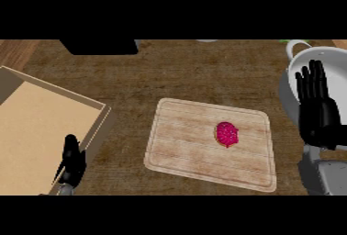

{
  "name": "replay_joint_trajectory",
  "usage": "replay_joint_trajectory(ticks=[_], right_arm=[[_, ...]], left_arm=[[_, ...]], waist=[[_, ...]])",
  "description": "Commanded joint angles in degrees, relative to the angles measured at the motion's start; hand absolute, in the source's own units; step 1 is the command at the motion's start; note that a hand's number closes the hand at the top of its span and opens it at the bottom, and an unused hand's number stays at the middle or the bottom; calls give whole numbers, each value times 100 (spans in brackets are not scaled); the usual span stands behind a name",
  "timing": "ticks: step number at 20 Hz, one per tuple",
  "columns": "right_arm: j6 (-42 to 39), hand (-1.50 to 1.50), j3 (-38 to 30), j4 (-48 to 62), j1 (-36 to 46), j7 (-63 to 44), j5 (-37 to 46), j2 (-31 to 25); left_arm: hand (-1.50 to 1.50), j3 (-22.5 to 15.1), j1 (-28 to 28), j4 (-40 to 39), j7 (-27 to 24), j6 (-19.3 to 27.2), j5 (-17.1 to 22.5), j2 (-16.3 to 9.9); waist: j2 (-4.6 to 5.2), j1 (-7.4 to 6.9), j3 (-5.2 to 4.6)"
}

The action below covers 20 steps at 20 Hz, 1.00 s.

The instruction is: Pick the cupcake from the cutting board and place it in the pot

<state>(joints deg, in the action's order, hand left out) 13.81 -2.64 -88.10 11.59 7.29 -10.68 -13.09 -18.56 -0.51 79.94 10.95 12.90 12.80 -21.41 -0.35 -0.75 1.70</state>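
Cupcake [227, 134] lies on its side on the cutting board [183, 147], well left of the right hand [318, 105], whose fingers are straight & released, holding nothing, in front of the pot [298, 59]. Left hand [71, 160] rests open by the box [47, 124]. Risk: cupcake on its side may roll or slip w/ an off-centre grasp; reach could nudge the board on the counter [169, 69].

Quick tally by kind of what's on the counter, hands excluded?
Cupcake: 1, pink, lying on the board
Cutting board: 1
Pot: 1, white, at the right edge, partly behind the right hand
Open box: 1, at the left
Dark object at the top edge: 1, kind unclear
Total: 5, plus two things barely in view at the top edge
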Motion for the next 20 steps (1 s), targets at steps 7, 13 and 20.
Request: replay_joint_trajectory(ticks=[7,13,20], right_arm=[[-528,150,332,538,-81,235,1915,-2128],[323,-150,159,864,-165,1216,1462,-691],[-354,-150,516,125,-60,538,1567,-1240]], left_arm=[[0,881,-445,1723,-877,-61,546,-177],[0,1484,70,1884,-578,489,667,-298],[0,1496,-94,2270,-384,667,691,-466]], waist=[[31,-75,-341],[71,188,-156],[24,306,-180]])
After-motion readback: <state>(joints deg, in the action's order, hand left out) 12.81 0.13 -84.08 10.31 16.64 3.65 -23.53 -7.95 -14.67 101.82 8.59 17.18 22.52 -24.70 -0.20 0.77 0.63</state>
